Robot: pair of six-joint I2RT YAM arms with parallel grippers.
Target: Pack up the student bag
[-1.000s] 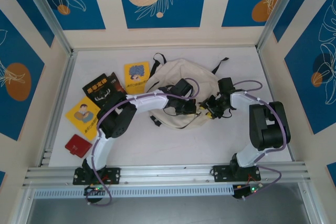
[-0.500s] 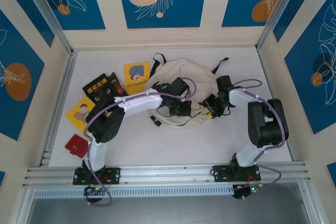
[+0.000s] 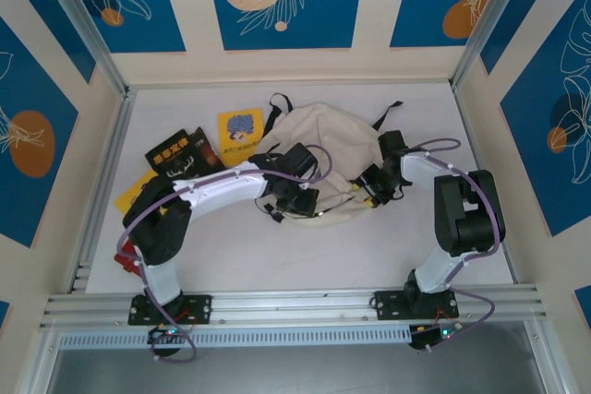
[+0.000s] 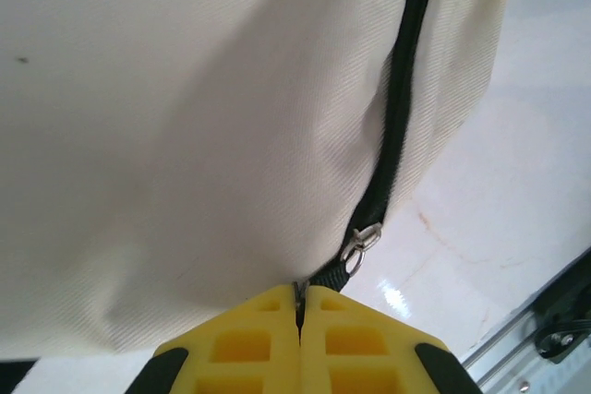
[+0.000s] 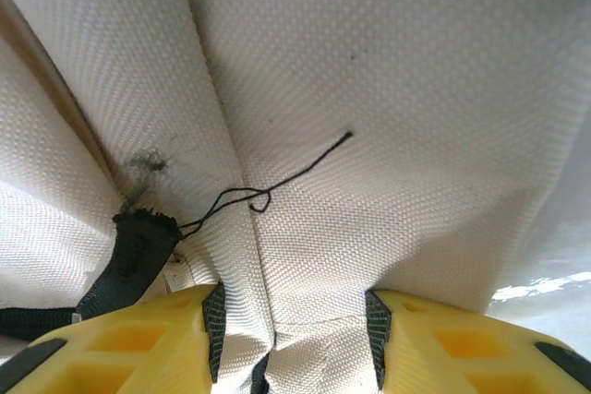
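Nearest us, at the near-left of the table (image 3: 388,246), we see a red flat item (image 3: 123,256), partly hidden behind the left arm. Further in, the left gripper (image 4: 300,291) sits at the near-left edge of the student bag (image 3: 328,140). Its yellow jaws are pressed fully together. In the wrist view the black zip pull (image 4: 330,276) runs from the metal slider (image 4: 360,246) into the seam btwn them, so we read it as pinched. To the right, the right gripper (image 5: 294,309) is at the bag's near-right edge, jaws partly apart w/ a fold of cream fabric filling the gap btwn the pads, i.e. clamped on the cloth. A loose black thread (image 5: 295,168) lies on the fabric just beyond. The bag lies flat mid-table, slightly right of ctr, black straps trailing at its far side. Left of it are a yellow book (image 3: 129,193) partly under the left arm, a black book (image 3: 180,152) beyond that, and farthest a second yellow book (image 3: 240,128) just beside the bag's far-left edge.
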